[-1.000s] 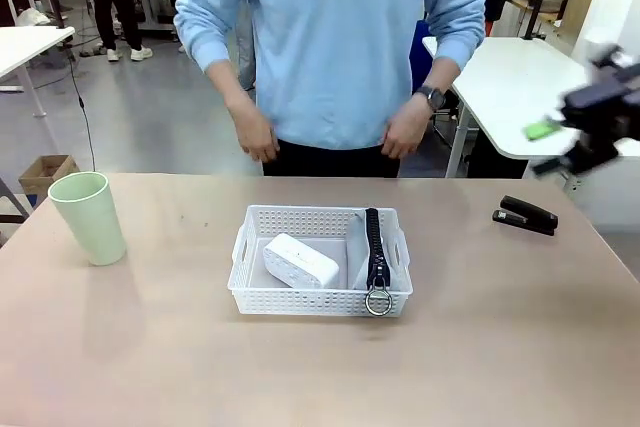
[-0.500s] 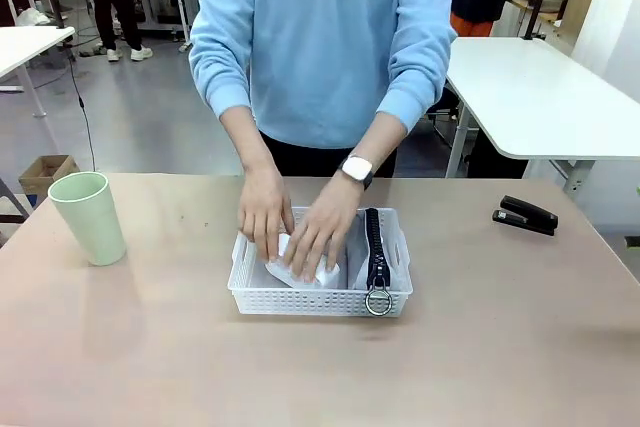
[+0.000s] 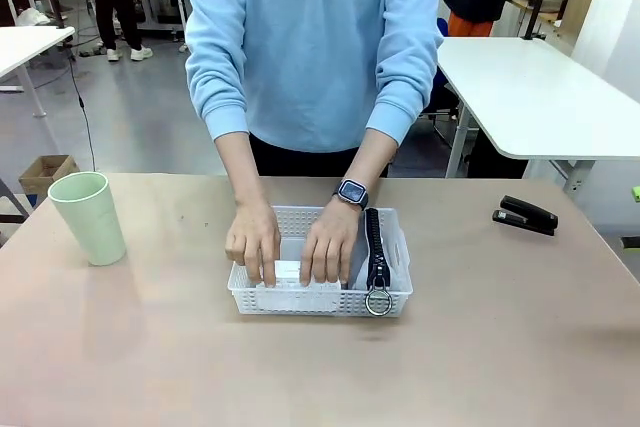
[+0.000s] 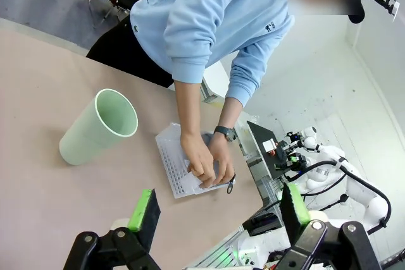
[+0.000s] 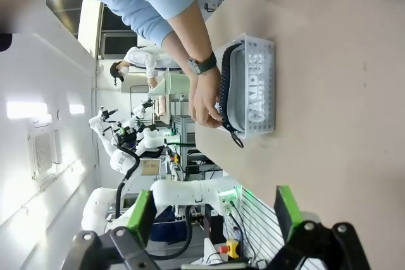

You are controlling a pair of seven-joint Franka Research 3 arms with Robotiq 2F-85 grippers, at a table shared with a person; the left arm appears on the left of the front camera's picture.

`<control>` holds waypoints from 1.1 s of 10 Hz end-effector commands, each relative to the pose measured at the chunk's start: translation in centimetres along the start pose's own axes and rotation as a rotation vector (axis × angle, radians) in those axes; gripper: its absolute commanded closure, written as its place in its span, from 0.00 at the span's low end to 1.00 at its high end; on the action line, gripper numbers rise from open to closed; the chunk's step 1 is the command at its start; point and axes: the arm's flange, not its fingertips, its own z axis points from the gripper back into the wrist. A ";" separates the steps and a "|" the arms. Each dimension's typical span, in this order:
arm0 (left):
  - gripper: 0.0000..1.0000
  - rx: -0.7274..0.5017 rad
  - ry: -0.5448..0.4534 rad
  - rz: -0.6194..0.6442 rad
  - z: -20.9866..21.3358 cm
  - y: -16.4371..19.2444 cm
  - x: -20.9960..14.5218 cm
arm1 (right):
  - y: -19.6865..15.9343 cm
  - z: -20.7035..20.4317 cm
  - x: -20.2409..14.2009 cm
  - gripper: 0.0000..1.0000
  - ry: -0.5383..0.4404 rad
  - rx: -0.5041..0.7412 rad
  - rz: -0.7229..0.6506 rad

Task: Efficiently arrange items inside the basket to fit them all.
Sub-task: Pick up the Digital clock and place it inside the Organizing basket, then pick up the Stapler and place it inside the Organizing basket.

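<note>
Two hands (image 3: 253,242) are being pressed on the white rounded oblong box (image 3: 288,271) in the white perforated plastic basket (image 3: 300,300), seemingly to seat it beside the grey zip pouch (image 5: 253,90), while the left gripper (image 4: 219,207) and the right gripper (image 5: 212,213) are being held spread.

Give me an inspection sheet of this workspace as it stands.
Surface: beige table, no spills seen.
Job's things: white basket holds grey pouch on edge and white box under the person's hands; green cup and small black object sit outside it.
Clutter: nothing seen.
Grippers: left gripper and right gripper, jaws open, holding nothing.
Cables: black cable hanging at far left.
Surroundings: white tables, cardboard box on floor.
</note>
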 end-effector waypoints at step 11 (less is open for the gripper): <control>0.00 -0.017 -0.012 -0.017 0.0 -0.2 0.0 | 1.8 -1.6 0.7 0.00 -0.030 -0.263 -0.066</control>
